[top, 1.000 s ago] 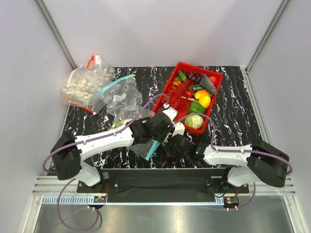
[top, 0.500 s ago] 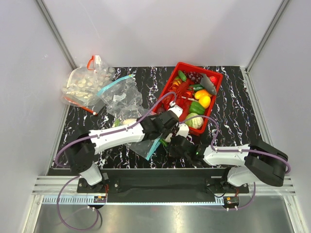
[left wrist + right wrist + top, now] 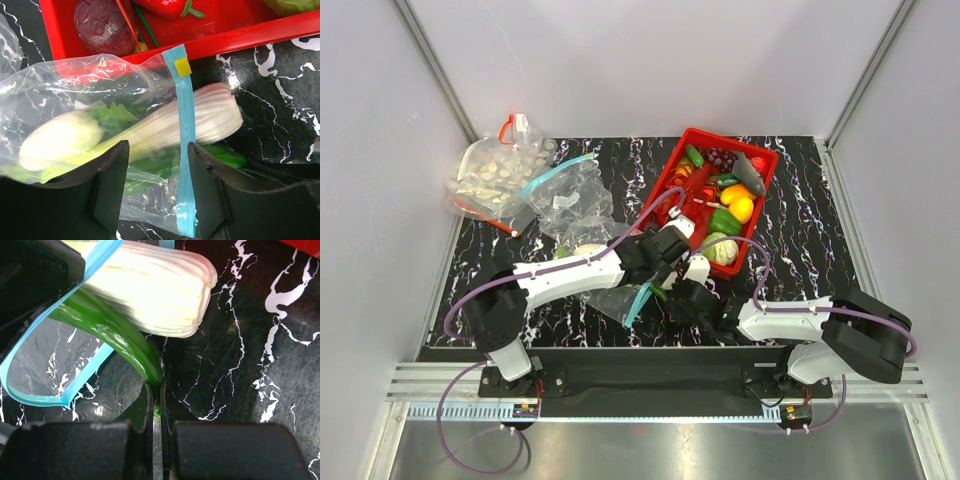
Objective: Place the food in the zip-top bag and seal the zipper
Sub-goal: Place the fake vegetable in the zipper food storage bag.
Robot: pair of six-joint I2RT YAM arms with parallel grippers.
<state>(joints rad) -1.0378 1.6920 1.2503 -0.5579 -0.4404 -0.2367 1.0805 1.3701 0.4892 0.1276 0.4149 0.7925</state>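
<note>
The zip-top bag [image 3: 75, 85] lies by the red basket, with its teal zipper [image 3: 186, 130] open. The leek [image 3: 210, 117] sits in the bag with its white stalk end poking out past the zipper. A white radish piece [image 3: 60, 140] lies inside it. My left gripper [image 3: 157, 160] is open and straddles the bag's mouth, with the zipper by its right finger. My right gripper [image 3: 155, 395] is shut on the tip of the small green vegetable [image 3: 115, 335], which reaches into the bag's mouth under the leek [image 3: 155, 290]. In the top view both grippers [image 3: 665, 262] [image 3: 682, 295] meet at the bag [image 3: 615, 300].
The red basket [image 3: 734, 139] holds the grey fish [image 3: 750, 172] and the yellow and red produce just behind the grippers. The red-zipper bag of white pieces [image 3: 495, 175] and another clear bag with a teal strip [image 3: 570, 200] lie at the back left.
My left arm has shifted to the right, but its gripper has barely moved. The bag's zipper edge has shifted slightly. My right gripper has barely moved.
</note>
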